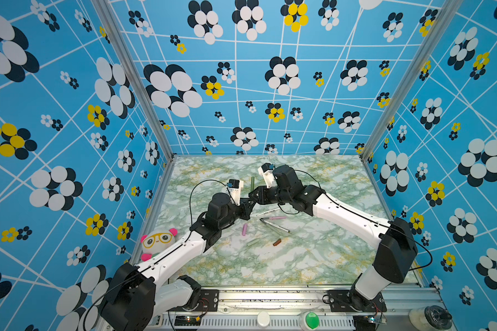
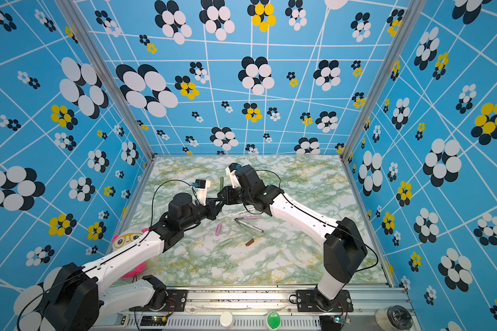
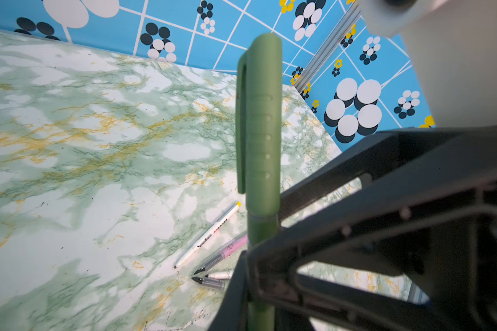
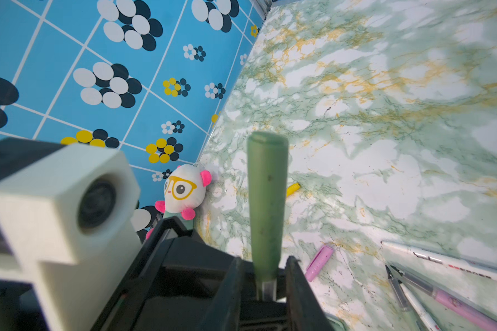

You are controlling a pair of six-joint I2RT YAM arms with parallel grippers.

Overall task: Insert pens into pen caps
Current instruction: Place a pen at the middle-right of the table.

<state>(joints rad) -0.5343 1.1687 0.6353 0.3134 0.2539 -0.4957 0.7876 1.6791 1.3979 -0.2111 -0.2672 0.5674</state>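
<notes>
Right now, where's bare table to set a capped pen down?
Free: the wide near strip between the brown cap, pale cap and the front rail; also the far right corner of the table, behind the right arm. Crowded: centre, where loose pens and pink cap lie.

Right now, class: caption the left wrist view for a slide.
Capped green pen gripped in the foreground; four uncapped pens lie on the table.

White pen [image 3: 207,235] carried print down its barrel, black marks, then red, too small to read. In the right wrist view, white pen [image 4: 442,259] showed black and red print too, blurred. Nothing legible.
</notes>
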